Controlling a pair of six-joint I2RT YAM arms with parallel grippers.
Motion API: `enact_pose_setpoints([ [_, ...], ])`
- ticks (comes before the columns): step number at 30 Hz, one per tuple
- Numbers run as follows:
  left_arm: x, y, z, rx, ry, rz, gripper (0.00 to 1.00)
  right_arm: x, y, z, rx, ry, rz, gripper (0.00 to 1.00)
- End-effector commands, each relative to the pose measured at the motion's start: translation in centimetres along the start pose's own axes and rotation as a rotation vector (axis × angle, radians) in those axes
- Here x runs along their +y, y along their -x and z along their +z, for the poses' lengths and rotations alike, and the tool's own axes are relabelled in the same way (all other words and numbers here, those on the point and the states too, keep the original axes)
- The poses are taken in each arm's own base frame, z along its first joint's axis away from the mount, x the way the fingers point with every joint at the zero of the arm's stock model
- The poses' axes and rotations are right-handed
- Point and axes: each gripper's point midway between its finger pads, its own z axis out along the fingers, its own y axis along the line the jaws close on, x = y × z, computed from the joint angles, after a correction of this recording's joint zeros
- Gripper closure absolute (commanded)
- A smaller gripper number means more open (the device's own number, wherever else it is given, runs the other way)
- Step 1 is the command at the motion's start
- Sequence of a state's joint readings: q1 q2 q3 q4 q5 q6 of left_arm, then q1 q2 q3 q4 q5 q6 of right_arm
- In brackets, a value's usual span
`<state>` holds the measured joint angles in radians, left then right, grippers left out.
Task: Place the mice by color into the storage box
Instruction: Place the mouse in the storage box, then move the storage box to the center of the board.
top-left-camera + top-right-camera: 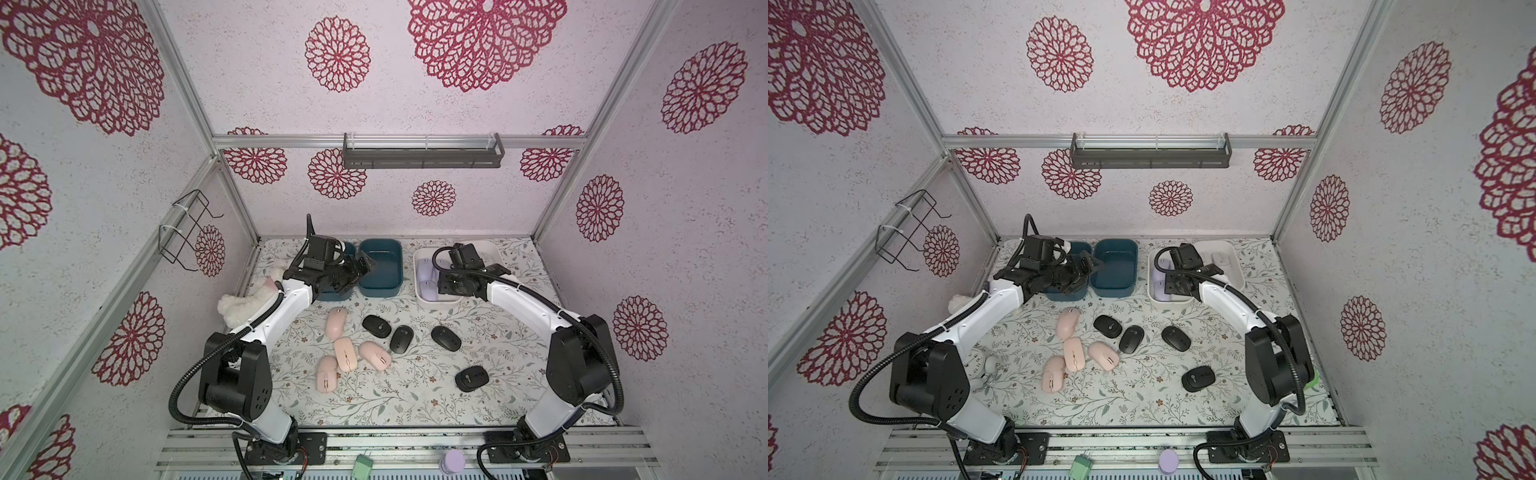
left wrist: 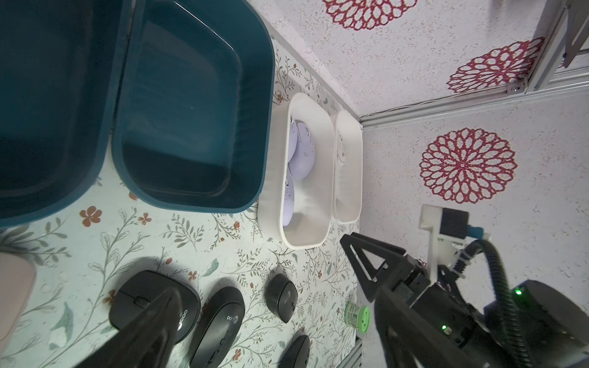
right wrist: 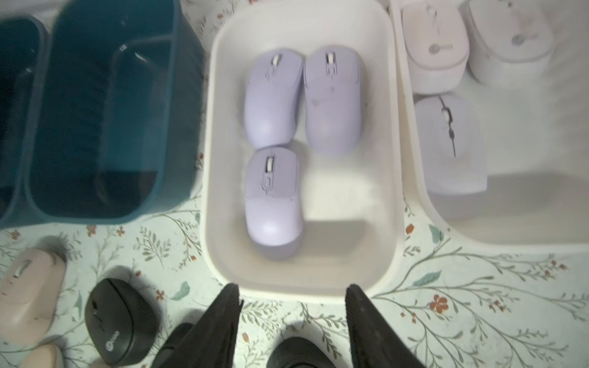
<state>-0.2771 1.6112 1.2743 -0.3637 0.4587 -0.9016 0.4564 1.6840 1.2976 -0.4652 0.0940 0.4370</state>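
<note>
We take the white box (image 3: 220, 165) as our landmark. Three lavender mice (image 3: 274, 95) lie flat inside it: two side by side at its far end, and a third nearer the robot, touching one of them. The right hand (image 3: 292, 286) hovers at the near rim of this box. Its fingers are spread apart and released, with nothing between them.

Just beside the white box, on the robot's right of it, sits a second white box (image 3: 411, 133). It holds three white mice (image 3: 433, 44), two side by side at its far end and the third nearer the robot.

On the robot's left of the white box stand two teal boxes (image 1: 380, 266), side by side. The one nearer the white box shows a bare floor, and the other is mostly hidden under the left arm. The left hand (image 2: 257, 265) hangs above these teal boxes with its fingers wide apart, gripping nothing.

Nearer the robot than the white box, on the table (image 1: 415, 399), lie four black mice (image 1: 446, 336). Two of them touch and the other two lie apart. Farther to the robot's left lie four peach-pink mice (image 1: 345, 353), three of them bunched together. Beyond the teal boxes, away from the white box, a plush toy (image 1: 245, 305) lies partly under the left arm.
</note>
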Motion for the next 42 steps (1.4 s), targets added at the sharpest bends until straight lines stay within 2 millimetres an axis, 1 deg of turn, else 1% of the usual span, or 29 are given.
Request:
enact_pose_setpoints([
  [1, -0.4, 0.1, 0.1, -0.005, -0.002, 0.016, 0.03, 0.7, -1.2, 0.3, 0.016, 0.037, -0.019, 0.44],
  [3, -0.4, 0.2, 0.0, -0.007, 0.000, 0.020, 0.03, 1.1, -2.0, 1.3, 0.045, 0.067, -0.013, 0.44],
  [6, -0.2, 0.4, -0.2, -0.019, 0.011, 0.028, 0.03, 1.8, -2.3, 2.7, 0.066, 0.095, 0.007, 0.44],
  [9, 0.2, 0.6, -0.2, -0.026, 0.035, 0.035, 0.03, 2.1, -1.8, 3.9, 0.066, 0.098, 0.010, 0.44],
  [13, 0.5, 0.8, -0.2, -0.028, 0.046, 0.034, 0.03, 1.7, -1.0, 5.6, 0.061, 0.067, 0.029, 0.44],
  [16, 0.6, 0.9, -0.3, -0.030, 0.048, 0.034, 0.03, 1.4, -0.3, 6.2, 0.046, 0.040, 0.028, 0.44],
  [18, 0.6, 0.9, -0.3, -0.032, 0.048, 0.037, 0.03, 1.3, 0.2, 6.2, 0.038, 0.024, 0.023, 0.44],
  [20, 0.6, 1.0, -0.3, -0.034, 0.050, 0.035, 0.03, 1.3, 0.8, 5.5, 0.020, 0.027, 0.018, 0.44],
  [23, 0.4, 0.9, -0.3, -0.029, 0.042, 0.034, 0.03, 1.5, 1.6, 3.8, -0.019, 0.036, 0.004, 0.44],
  [25, 0.5, 0.9, -0.2, -0.028, 0.041, 0.034, 0.03, 1.7, 1.8, 2.5, -0.037, 0.046, -0.002, 0.44],
  [27, 0.6, 0.9, -0.2, -0.029, 0.044, 0.032, 0.03, 1.8, 1.0, 1.5, -0.038, 0.057, -0.016, 0.44],
  [29, 0.5, 0.9, -0.2, -0.028, 0.041, 0.031, 0.03, 1.6, -0.7, 0.8, -0.023, 0.054, -0.029, 0.44],
  [32, 0.6, 0.9, -0.1, -0.029, 0.043, 0.030, 0.03, 1.0, -3.8, 0.8, 0.029, 0.045, -0.023, 0.44],
  [35, 0.8, 0.9, 0.0, -0.026, 0.048, 0.028, 0.03, 1.3, -5.5, 0.8, 0.050, 0.066, -0.027, 0.43],
  [38, 0.9, 0.8, 0.1, -0.024, 0.052, 0.028, 0.03, 1.4, -5.6, 1.7, 0.058, 0.063, -0.033, 0.43],
  [42, 0.9, 0.8, 0.2, -0.024, 0.053, 0.029, 0.03, 1.1, -3.8, 3.4, 0.031, 0.033, -0.030, 0.43],
])
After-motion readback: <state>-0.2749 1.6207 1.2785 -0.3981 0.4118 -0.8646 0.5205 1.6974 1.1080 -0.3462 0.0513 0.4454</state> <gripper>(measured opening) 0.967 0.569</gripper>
